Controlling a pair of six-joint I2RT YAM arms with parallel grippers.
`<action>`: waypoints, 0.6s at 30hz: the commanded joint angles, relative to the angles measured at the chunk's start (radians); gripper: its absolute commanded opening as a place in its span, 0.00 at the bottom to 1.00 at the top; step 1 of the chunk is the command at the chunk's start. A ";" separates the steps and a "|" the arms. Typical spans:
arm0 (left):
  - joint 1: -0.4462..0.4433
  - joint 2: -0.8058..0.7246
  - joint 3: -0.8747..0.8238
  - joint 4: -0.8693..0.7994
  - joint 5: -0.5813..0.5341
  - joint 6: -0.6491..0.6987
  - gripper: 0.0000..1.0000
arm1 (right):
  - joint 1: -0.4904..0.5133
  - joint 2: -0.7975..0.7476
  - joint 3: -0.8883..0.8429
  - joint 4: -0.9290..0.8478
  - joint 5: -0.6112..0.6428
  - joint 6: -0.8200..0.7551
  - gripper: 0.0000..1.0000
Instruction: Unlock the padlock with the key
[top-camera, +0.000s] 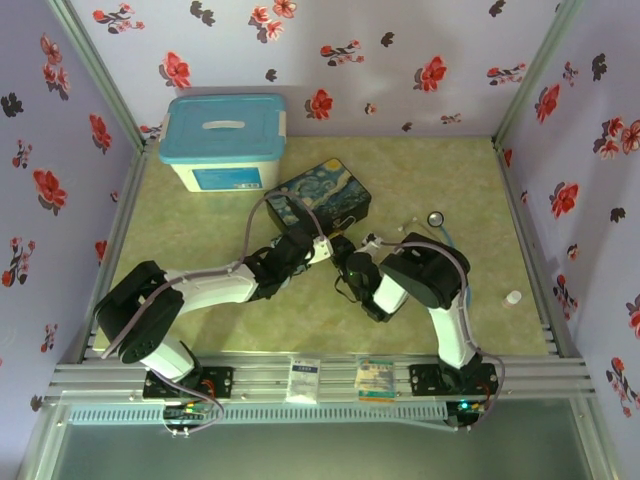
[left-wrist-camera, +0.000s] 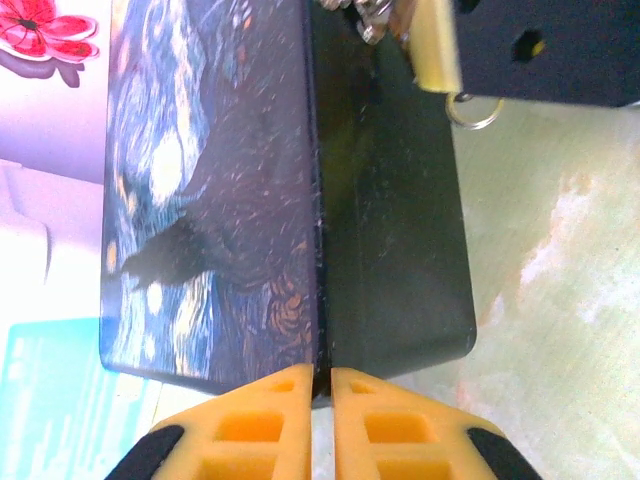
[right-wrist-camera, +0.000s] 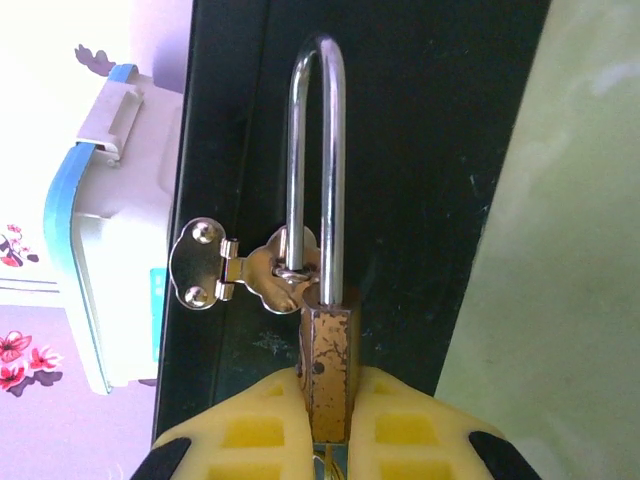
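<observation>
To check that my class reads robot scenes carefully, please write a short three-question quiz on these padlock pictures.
1. True or false: the right gripper clamps the padlock by its body.
2. The shackle passes through: A) the hasp of the Starry Night box; B) a stethoscope; C) a drawer handle.
3. Fill in: the storage tub has a ____ lid.
Key: 1 true; 2 A; 3 blue.
</observation>
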 joint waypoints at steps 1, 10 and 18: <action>0.013 0.049 -0.042 -0.329 0.014 -0.025 0.13 | 0.015 -0.037 -0.048 -0.018 0.157 0.014 0.00; 0.018 -0.201 0.022 -0.324 0.197 -0.159 0.27 | 0.127 -0.051 -0.071 -0.018 0.291 0.140 0.00; 0.108 -0.241 0.259 -0.193 0.482 -0.713 0.76 | 0.151 -0.007 -0.063 -0.018 0.268 0.157 0.00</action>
